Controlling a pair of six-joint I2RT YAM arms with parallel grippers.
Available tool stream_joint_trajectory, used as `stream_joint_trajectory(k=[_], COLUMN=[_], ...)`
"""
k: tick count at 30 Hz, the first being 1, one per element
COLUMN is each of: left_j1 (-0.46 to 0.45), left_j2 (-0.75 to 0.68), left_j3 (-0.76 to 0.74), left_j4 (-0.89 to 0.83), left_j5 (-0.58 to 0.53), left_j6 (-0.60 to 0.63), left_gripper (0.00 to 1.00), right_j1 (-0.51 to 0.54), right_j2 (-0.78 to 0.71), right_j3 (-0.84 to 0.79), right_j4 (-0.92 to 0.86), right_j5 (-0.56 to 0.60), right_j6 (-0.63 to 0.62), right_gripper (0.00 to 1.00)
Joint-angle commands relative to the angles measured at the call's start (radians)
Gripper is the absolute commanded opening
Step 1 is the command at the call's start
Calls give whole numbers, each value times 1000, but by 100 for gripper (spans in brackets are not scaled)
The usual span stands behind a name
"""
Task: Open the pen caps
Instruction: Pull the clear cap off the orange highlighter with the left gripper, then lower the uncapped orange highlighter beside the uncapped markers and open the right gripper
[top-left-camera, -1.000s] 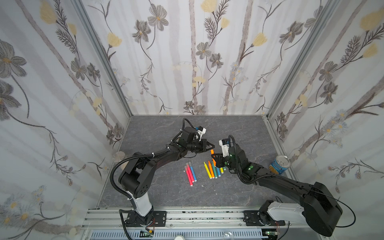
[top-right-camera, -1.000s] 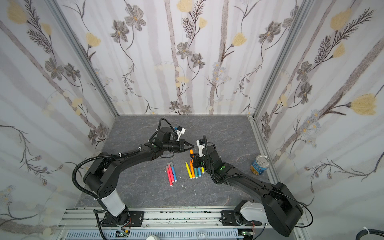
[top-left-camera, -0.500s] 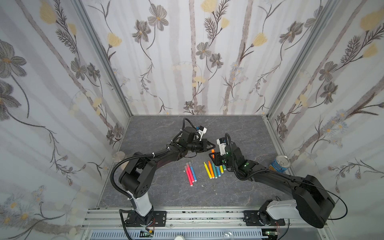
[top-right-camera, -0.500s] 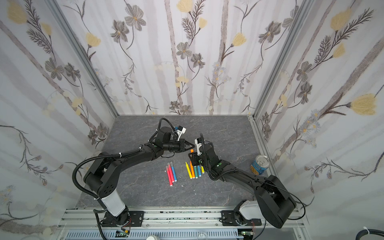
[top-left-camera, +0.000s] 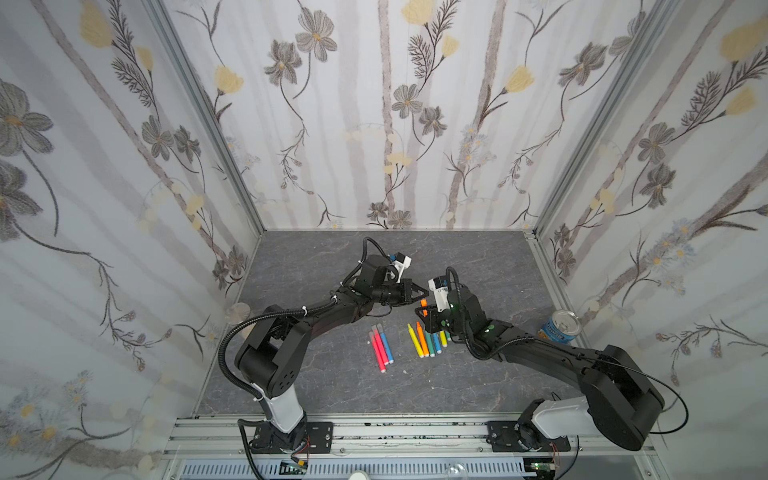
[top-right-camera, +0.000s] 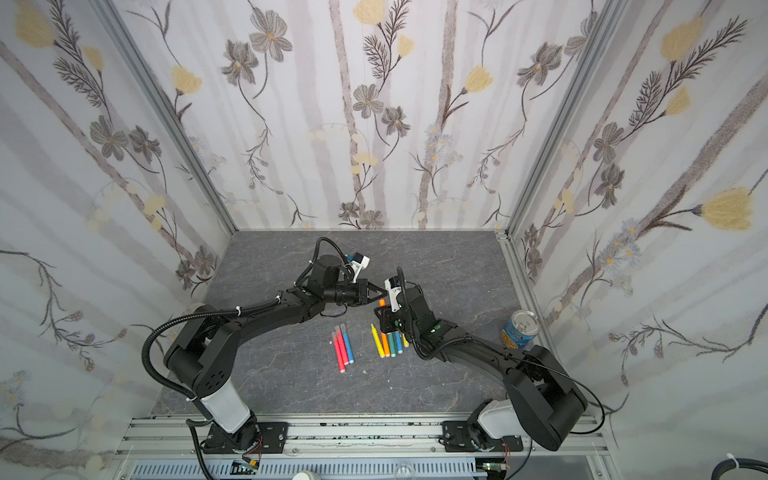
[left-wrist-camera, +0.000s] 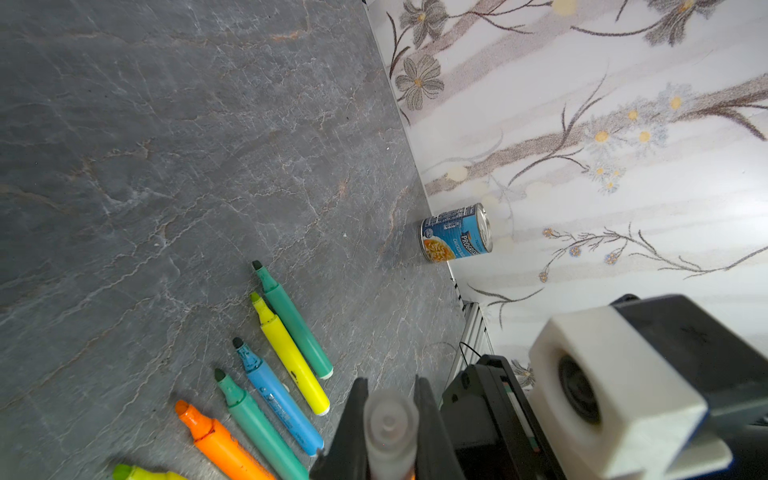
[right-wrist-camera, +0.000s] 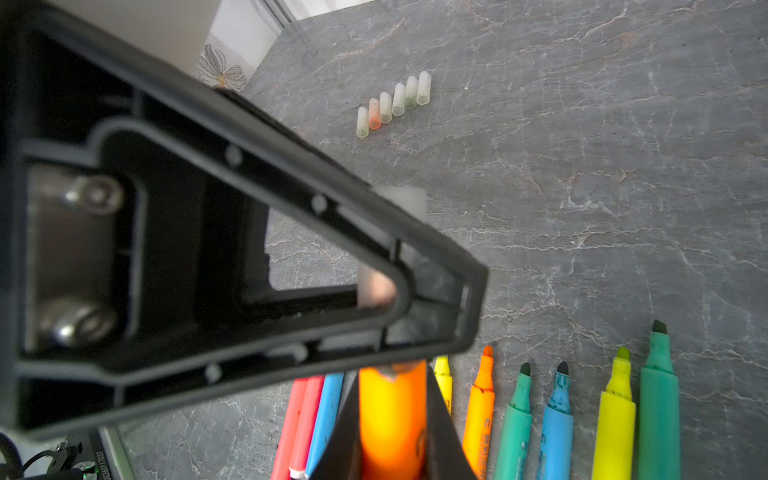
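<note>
Six pulled pen caps (right-wrist-camera: 392, 99) lie side by side in a row on the grey surface (top-left-camera: 332, 386), one of them tinted orange. This row shows only in the right wrist view. Near the middle, three pens still capped (top-left-camera: 380, 347), pink, red and blue, lie together where they were a second ago.

Above them the left gripper (top-left-camera: 424, 292) has not shifted. Its jaws are clamped on a clear cap (left-wrist-camera: 390, 424), held in the air. That cap sits at the tip of the orange pen (right-wrist-camera: 392, 424), and whether it has come free cannot be told.

The right gripper (top-left-camera: 420, 311) holds the pen's barrel from below, jaws closed on it. Since a second ago its wrist has edged in toward the left gripper, and the arm behind it has swung slightly inward.

Beneath it six uncapped pens (top-left-camera: 426, 338) lie in the same row as before. A soup can (top-left-camera: 562, 328) stands by the right wall, unmoved.
</note>
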Motion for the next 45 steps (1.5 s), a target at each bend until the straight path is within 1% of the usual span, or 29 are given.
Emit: stream_joint_trajectory(k=[1,8,13,19,23,27,33,42,45], left_j1=[56,165,217,300,356,385,404,425,432], left_j2=[-13,-28,-39,-65,-76,-83,-86,-76,-75], left_j3=[-16,-50,-55,-80,-109,-135,-146,-150,-160], left_j4=[22,19,3,-18,-25,-23,-16,-5,-1], left_j5=[-146,-145,-147,-140,-121,-109,-101,-91,-90], left_j6=[32,50,66,88,99,102,106,105,108], left_gripper=[0,0,0,0,0,0,0,0,0], right_j1=[7,81,157,206,237,262,280,295,299], right_j2=[-19,-72,-84,-36,30,107,210,314,333], right_j3=[-35,-87,-110,-116,-73,1,127,204,220], right_j4=[-19,-54,-56,-23,-24,-87,-221,-289,-304], right_j5=[12,86,127,142,159,208,304,335,345], right_j6=[10,22,47,87,102,107,118,119,119], right_gripper=[0,0,0,0,0,0,0,0,3])
